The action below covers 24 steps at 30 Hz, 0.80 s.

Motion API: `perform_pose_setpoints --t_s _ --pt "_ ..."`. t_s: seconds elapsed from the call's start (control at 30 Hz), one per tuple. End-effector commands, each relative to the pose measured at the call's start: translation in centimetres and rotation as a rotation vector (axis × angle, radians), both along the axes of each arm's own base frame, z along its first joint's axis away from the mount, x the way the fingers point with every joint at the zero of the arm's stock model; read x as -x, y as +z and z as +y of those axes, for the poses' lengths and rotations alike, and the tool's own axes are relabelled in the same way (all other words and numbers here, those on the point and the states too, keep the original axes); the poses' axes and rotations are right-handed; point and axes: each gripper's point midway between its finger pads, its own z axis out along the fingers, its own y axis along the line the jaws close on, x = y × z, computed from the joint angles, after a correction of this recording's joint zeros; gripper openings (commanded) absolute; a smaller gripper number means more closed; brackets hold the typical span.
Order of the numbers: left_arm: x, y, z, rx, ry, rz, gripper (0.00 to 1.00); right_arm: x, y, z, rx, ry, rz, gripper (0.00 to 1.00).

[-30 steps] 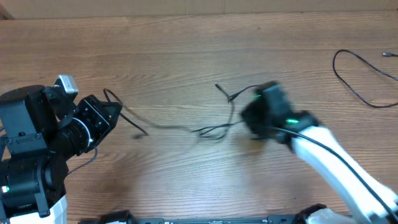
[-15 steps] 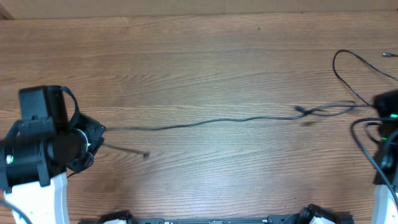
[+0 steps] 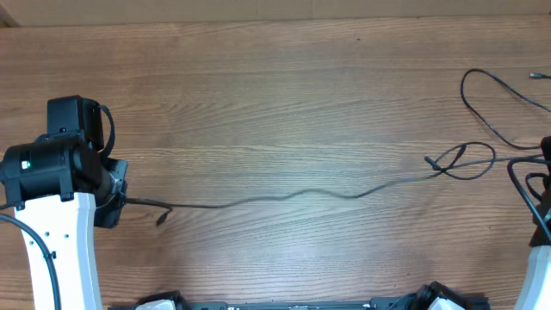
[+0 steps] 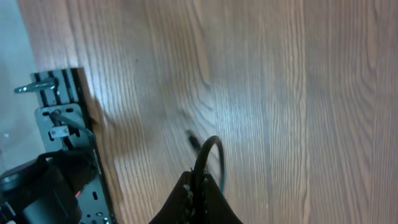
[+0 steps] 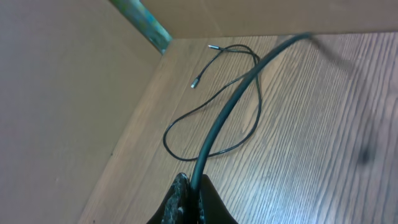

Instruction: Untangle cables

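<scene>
Two tools, the left tool [image 4: 196, 188] and the right tool [image 5: 189, 185], each pinch the cable [image 3: 232, 204] stretched along the near counter [image 3: 258, 86].

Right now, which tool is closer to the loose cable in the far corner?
Right. The right tool is close by the loose cable, which lies just ahead of it. The left tool is far across the table. Both grip the stretched cable.

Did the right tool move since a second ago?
Yes. The right tool went from the table's middle out to the right edge, beside the loose cable that stayed put, towing the tangled cables.
</scene>
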Motion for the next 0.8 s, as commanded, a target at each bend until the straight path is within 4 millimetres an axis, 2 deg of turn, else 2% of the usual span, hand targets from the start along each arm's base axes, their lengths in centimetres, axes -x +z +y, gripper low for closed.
perform_pose_setpoints --t_s 0.0,0.2,0.47,0.6,0.73,0.77 --pt "1.1 0.7 2.3 -0.091 0.205 -0.009 0.04 1.1 1.1 -1.2 0.053 -0.075 0.012 0.04" --pt "2.4 0.8 4.5 -0.106 0.352 -0.010 0.04 3.8 -0.3 -2.6 0.005 -0.287 0.041 0.04" --pt "4.8 0.9 7.5 -0.121 0.550 -0.005 0.06 4.6 -1.3 -2.6 -0.048 -0.340 0.048 0.04" --pt "6.2 0.9 8.8 -0.122 0.672 -0.010 0.09 4.3 -2.2 -2.3 -0.077 -0.321 0.076 0.04" --pt "7.7 0.8 10.0 -0.114 0.767 -0.005 0.11 2.4 -3.8 -1.0 -0.169 -0.222 0.085 0.04" --pt "8.0 0.7 10.1 -0.102 0.779 -0.001 0.08 2.0 -4.2 -0.8 -0.189 -0.202 0.086 0.04"
